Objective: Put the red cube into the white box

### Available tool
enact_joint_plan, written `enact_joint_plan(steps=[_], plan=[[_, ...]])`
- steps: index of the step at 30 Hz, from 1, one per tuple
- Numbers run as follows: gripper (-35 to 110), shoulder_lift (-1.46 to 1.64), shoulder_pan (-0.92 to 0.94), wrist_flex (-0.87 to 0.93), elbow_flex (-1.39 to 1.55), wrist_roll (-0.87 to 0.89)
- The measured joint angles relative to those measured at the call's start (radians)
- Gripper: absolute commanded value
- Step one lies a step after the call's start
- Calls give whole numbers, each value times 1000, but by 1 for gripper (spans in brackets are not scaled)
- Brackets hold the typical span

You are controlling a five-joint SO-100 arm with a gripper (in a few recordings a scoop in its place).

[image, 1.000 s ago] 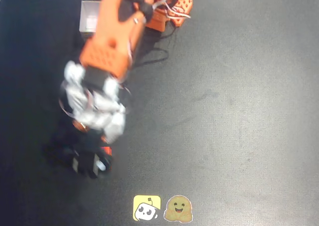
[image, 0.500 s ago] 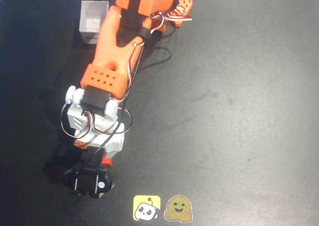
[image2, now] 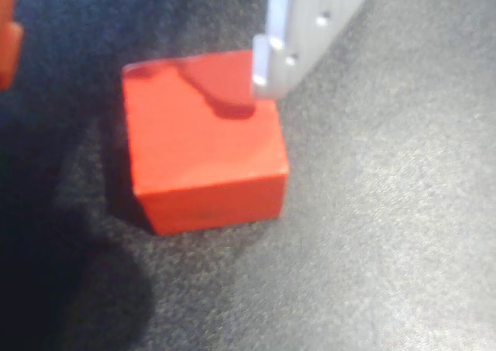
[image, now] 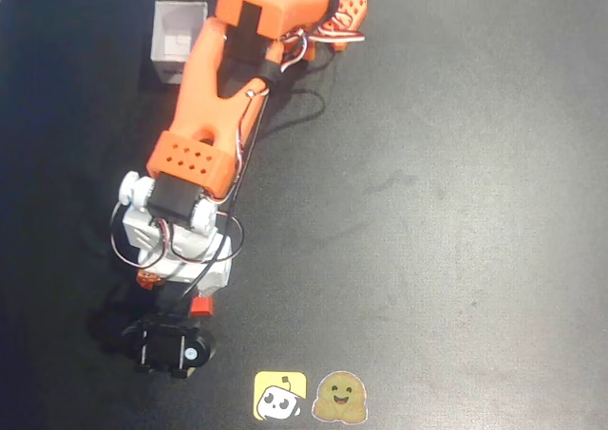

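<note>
Although the wrist view is close and a little blurred, it shows the claw (image2: 194, 80) standing over the small bright red cube with plain matte faces (image2: 203, 138). One white plastic finger (image2: 283, 49) comes down from the top of this picture, and its tip is at the upper right edge of the cube's top face, where it throws a small dark shadow. At the left edge an orange part (image2: 8, 33) is visible, perhaps the other finger, well apart from the cube. So the claw looks released, spread wider than the cube and not pressing it. The cube rests flat on the dark, grainy table (image2: 387, 235).

In the overhead view the cube (image: 200, 306) is only a small red spot, almost covered by the white wrist housing (image: 180, 250), just above a black motor block (image: 166, 346). The fingers cannot be told apart there, so the wrist view alone gives the state of the claw (image: 190, 302).

The overhead view gives instead the pose of the arm. The orange arm (image: 214, 107) starts at its base near the top middle of the picture and stretches down and to the left, with black and white cables hanging along it. The small square white box with thin walls (image: 178, 43) stands at the upper left, just beside the upper part of the arm and well apart from the cube. Two stickers, one yellow (image: 279, 396) and one brown with a smiling face (image: 341, 398), lie at the bottom edge of the table (image: 456, 212).
</note>
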Motion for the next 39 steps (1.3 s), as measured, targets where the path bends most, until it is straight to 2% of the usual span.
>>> enact_joint_plan(steps=[21,28,31,39], plan=[[26,-89,-52,-17,-12,20],[15,-120,-51,-34,-14,20],[0,-130,-43,-41,-14,20],[0,-158,5,9,-78,60]])
